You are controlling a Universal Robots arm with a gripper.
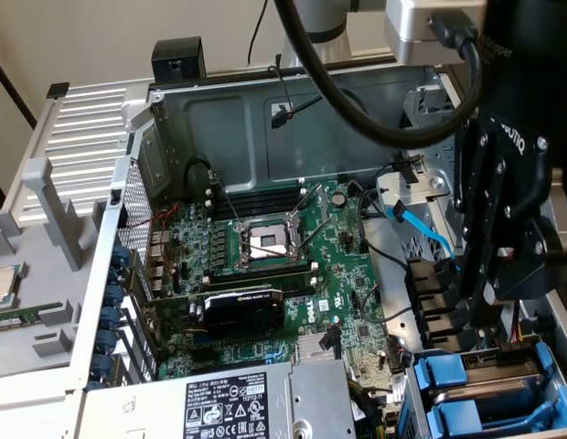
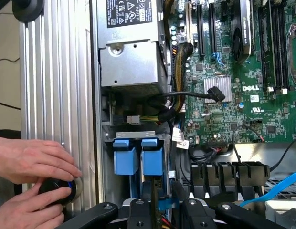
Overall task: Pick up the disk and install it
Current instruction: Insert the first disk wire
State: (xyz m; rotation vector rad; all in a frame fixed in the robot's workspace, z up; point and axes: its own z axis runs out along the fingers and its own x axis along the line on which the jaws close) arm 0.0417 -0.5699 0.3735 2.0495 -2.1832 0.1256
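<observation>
Gripper [image 1: 503,274] over drive bay, nr two blue-framed disks [image 2: 138,157]; jaws narrow, grip on anything unclear; keep square w/ slot; mind SATA cable [image 1: 428,233]; hands [image 2: 33,181] nearby.

The robot's black claw [image 1: 503,265] is built of matte black linkage bars joined at round pivot pins, and its body carries small white lettering, too partial to read. Above it sits a silver-grey metal wrist block [image 1: 428,27] with a black plug and lead. A thick, glossy black cable [image 1: 357,101] loops down from the pale grey arm tube [image 1: 311,18]. In the wrist view the black finger links [image 2: 153,212] show silver screw heads.
</observation>
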